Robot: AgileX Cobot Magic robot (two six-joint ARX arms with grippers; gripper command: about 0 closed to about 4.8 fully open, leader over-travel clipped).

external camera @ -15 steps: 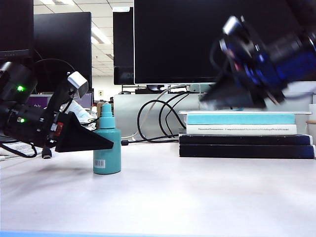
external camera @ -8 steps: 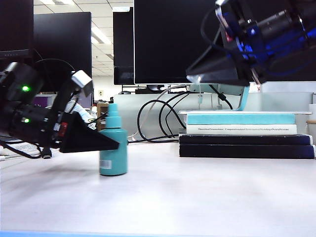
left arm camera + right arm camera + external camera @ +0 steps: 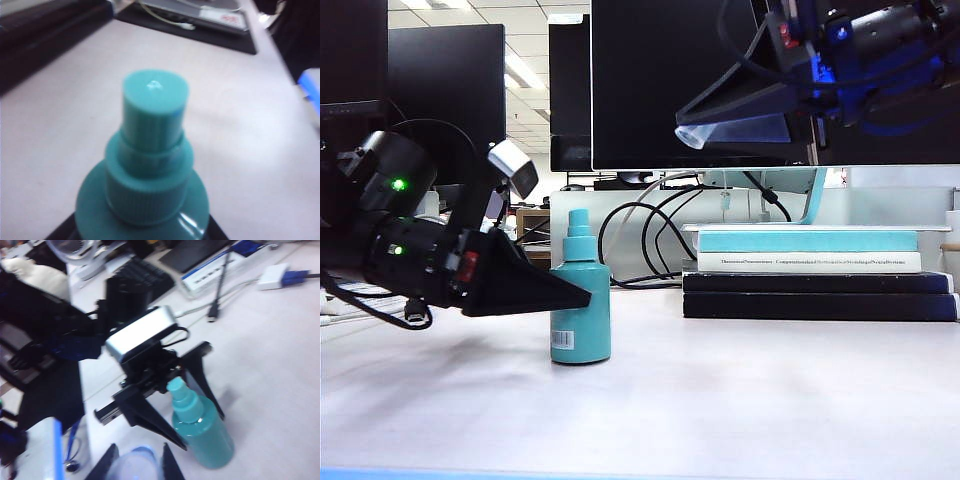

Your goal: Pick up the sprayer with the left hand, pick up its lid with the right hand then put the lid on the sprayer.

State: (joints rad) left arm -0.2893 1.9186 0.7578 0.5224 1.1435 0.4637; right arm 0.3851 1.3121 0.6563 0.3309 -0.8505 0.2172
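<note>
The sprayer (image 3: 580, 305) is held upright at the body between the jaws of the left gripper (image 3: 570, 297), with its base on the white table (image 3: 740, 390). The clear lid (image 3: 735, 131) is clamped in the jaws of the right gripper (image 3: 692, 125), which is positioned high above the stacked books (image 3: 815, 270), well apart from the sprayer.
</note>
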